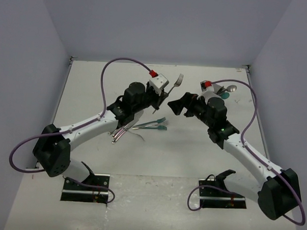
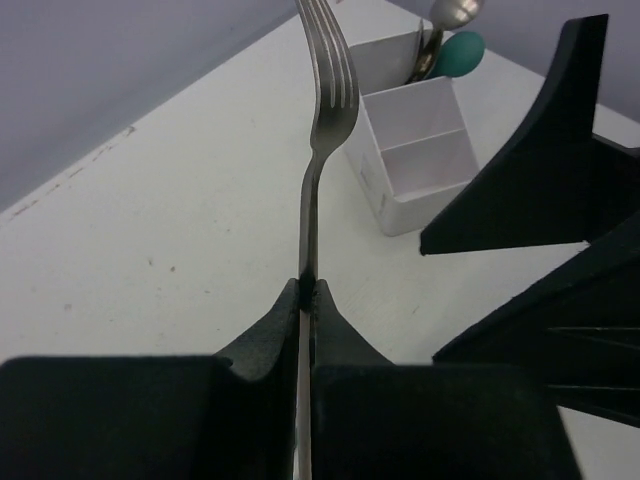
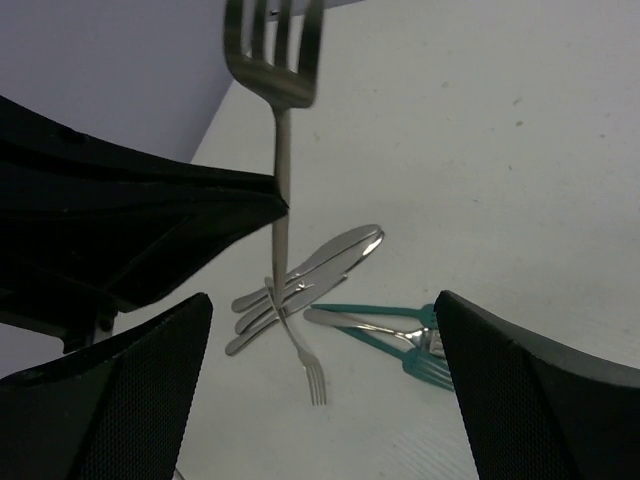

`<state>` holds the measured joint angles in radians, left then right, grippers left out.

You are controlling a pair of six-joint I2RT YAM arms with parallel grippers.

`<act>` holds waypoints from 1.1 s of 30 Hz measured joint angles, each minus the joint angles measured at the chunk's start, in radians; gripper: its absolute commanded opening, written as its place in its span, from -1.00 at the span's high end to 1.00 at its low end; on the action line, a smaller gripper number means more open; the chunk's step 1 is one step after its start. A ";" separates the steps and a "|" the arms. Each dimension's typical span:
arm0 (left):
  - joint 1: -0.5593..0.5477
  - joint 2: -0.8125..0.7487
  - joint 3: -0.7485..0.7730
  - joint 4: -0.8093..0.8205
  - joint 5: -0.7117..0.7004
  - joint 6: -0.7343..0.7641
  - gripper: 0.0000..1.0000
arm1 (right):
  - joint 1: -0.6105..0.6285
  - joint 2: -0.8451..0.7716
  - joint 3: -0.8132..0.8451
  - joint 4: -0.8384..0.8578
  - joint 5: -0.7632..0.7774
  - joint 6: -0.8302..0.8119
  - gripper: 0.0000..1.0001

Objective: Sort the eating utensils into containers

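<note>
Clenching a slim silver metal fork (image 2: 325, 110) tines-up, the left gripper (image 2: 308, 290) faces the gaping right gripper (image 3: 322, 300), seemingly not touching.

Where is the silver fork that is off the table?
The fork is held tines-up in the left gripper, mid-table in the top view, near the utensil pile, facing the open right gripper.

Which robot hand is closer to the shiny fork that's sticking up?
Left. The left end effector is shut on the handle of the fork; the open right end effector hangs beside it, not touching.
</note>
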<state>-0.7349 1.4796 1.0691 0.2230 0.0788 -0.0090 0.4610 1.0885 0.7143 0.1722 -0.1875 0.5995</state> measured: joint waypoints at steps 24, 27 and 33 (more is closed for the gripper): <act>-0.077 -0.063 -0.002 -0.034 0.090 -0.126 0.42 | 0.038 0.085 0.066 0.215 -0.007 0.002 1.00; -0.077 -0.069 -0.002 -0.034 0.083 -0.101 -1.00 | 0.043 0.085 0.077 0.190 0.030 -0.018 1.00; -0.076 -0.099 -0.013 -0.058 -0.023 -0.056 -1.00 | -0.018 0.069 0.069 0.159 0.323 -0.108 1.00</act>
<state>-0.8104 1.3808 1.0561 0.1646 0.0559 -0.0650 0.4435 1.1572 0.7834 0.3309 0.1352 0.4919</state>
